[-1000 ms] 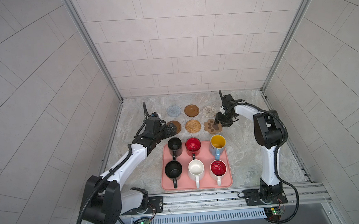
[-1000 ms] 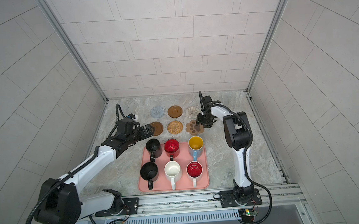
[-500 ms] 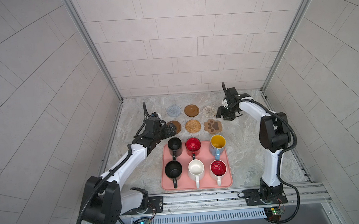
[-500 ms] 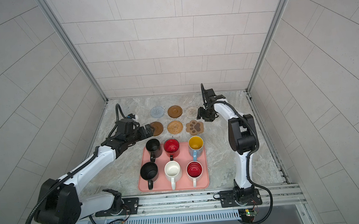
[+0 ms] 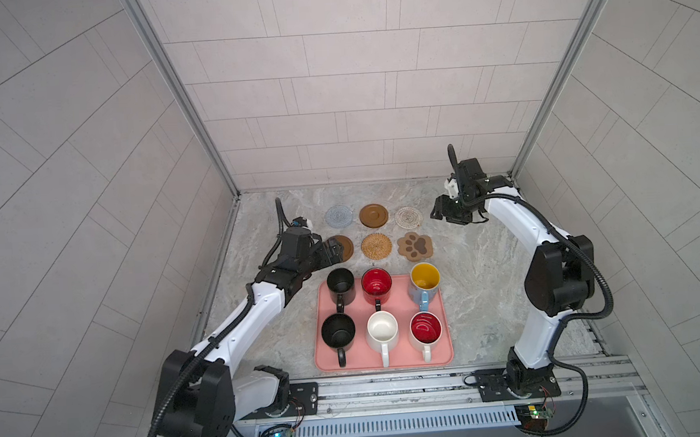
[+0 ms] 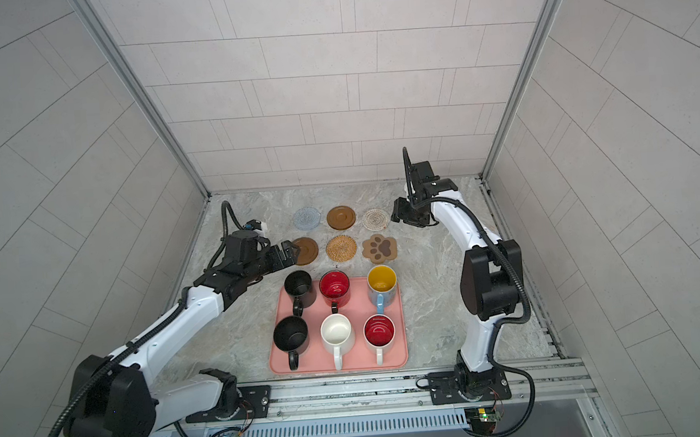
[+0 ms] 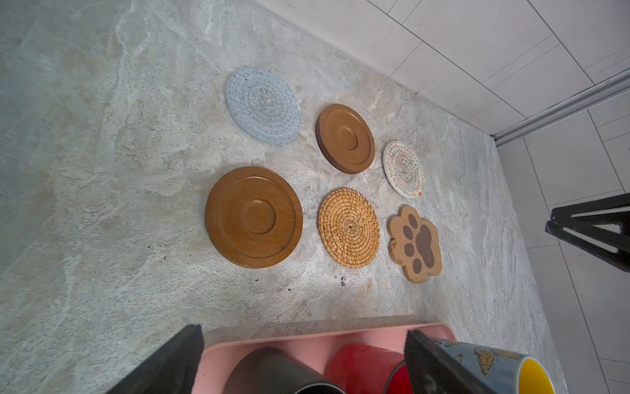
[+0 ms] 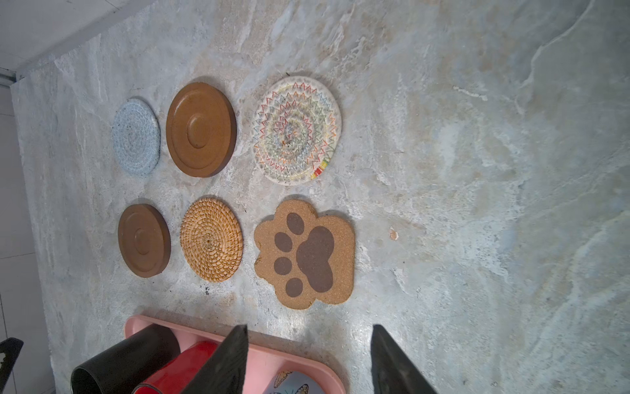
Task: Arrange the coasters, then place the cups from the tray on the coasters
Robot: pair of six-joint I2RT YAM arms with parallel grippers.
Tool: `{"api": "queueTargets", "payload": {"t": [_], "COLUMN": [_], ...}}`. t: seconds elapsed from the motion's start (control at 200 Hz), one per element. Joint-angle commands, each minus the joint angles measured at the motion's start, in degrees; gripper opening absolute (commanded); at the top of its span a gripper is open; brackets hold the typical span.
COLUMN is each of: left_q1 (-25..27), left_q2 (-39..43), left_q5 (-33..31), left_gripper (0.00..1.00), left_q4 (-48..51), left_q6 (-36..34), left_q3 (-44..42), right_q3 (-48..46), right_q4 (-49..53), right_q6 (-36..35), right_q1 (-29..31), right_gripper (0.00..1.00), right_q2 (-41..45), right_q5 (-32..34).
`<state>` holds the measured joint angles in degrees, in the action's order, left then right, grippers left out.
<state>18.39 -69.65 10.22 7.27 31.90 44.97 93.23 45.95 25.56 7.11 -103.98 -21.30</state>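
In the left wrist view, the left fingers (image 7: 170,368) are being held apart, released and empty, over the far edge of the tray (image 7: 306,340). Butterflies are being shown printed on the light blue cup (image 7: 484,358). Beyond the tray, on the desk (image 7: 102,170), a grey-blue woven coaster (image 7: 262,105), a farther brown grooved disc (image 7: 345,138), a nearer brown grooved disc (image 7: 254,216) and a tan rattan coaster (image 7: 348,228) are lying flat.

In the right wrist view, the right fingers (image 8: 225,371) are being held apart, released and empty. Coloured zigzag stitching is being shown on the whitish woven coaster (image 8: 296,131), and dark brown pads on the paw-shaped coaster (image 8: 305,254).

In both top views, the coasters are being seen in two rows of three beyond the tray. Six cups are standing upright on the tray. The far black cup (image 5: 340,284), the red cup (image 5: 376,284) and the light blue cup, yellow inside, are along its far edge. The near black cup (image 5: 338,332), the white cup (image 5: 382,330) and the red-lined white cup (image 5: 426,329) are along its near edge. The left fingers are being held at the tray's far left corner, and the right fingers well beyond its far right corner, beside the whitish woven coaster.
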Motion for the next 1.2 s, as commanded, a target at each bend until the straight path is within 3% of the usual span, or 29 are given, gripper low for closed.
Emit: {"api": "queueTargets", "payload": {"t": [0.0, 0.21, 0.445, 0.666, 0.861, 1.196], "left_q1": [-0.29, -0.25, -0.42, -1.03, -1.88, -3.17], "left_q2": [1.65, 1.36, 0.77, -3.9, -8.72, -13.41], "left_q5": [-0.96, -2.1, -8.75, -11.55, -10.79, -8.06], "left_gripper": [1.0, 1.0, 1.0, 1.0, 1.0, 1.0], "left_q4": [-0.07, -2.43, -12.82, -8.88, -8.59, -9.37], "left_q6": [-0.94, -2.44, -3.99, -5.38, -7.64, -8.11], "left_q3": [1.97, 1.41, -2.58, 4.36, 9.85, 13.57], "right_q3": [-1.78, -2.77, -7.77, -9.01, -5.94, 3.43], "right_q4": [-1.33, -3.95, -12.99, -18.38, -20.72, -17.23], "right_q6": [0.36, 0.2, 2.45, 7.88, 12.7, 13.46], "right_q1": [0.0, -0.04, 0.63, 3.7, 4.75, 5.87], "right_gripper": [0.6, 0.6, 0.6, 0.61, 0.62, 0.62], "right_q2": [2.22, 0.7, -0.78, -3.33, -7.52, -15.18], "right_q5": [1.23, -0.07, -1.62, -2.03, -0.68, -1.02]}}
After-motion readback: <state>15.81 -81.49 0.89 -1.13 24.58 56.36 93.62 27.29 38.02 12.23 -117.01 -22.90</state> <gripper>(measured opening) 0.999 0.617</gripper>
